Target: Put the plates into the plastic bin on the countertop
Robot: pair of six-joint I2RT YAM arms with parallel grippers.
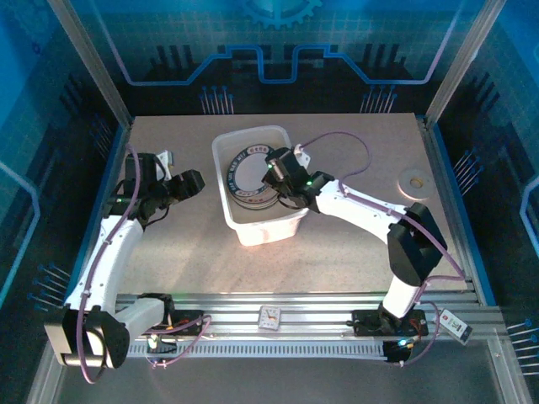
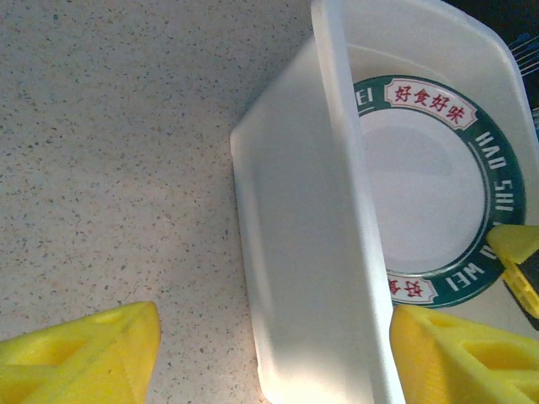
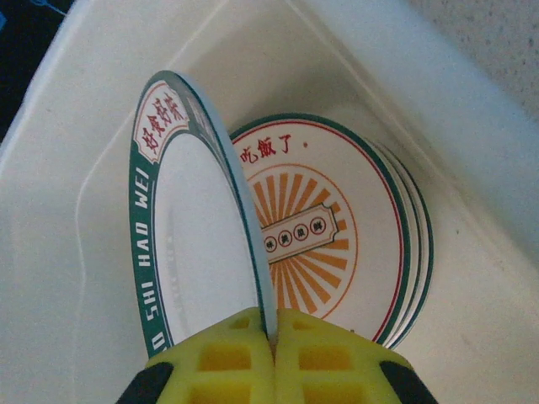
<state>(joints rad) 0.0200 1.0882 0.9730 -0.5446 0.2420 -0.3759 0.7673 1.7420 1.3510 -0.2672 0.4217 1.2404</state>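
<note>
The milky plastic bin [image 1: 261,225] stands mid-countertop [image 1: 177,252]. Inside it lies a stack of white plates with an orange sunburst on top [image 3: 337,227]. My right gripper [image 3: 274,332] reaches into the bin [image 3: 472,126] and is shut on the rim of a green-rimmed, lettered plate [image 3: 194,227], held tilted on edge above that stack. From above, this plate [image 1: 250,177] shows in the bin beside the right gripper [image 1: 276,172]. My left gripper [image 1: 192,183] is open near the bin's left wall [image 2: 295,210]; in the left wrist view its jaws hang short of that wall, empty [image 2: 274,345], with the green-rimmed plate [image 2: 421,194] beyond.
A small pale round disc [image 1: 413,179] lies on the countertop at the far right. Blue edging and aluminium rails frame the table, and a small card [image 1: 269,317] sits on the front rail. A purple cable [image 1: 337,139] loops behind the right arm.
</note>
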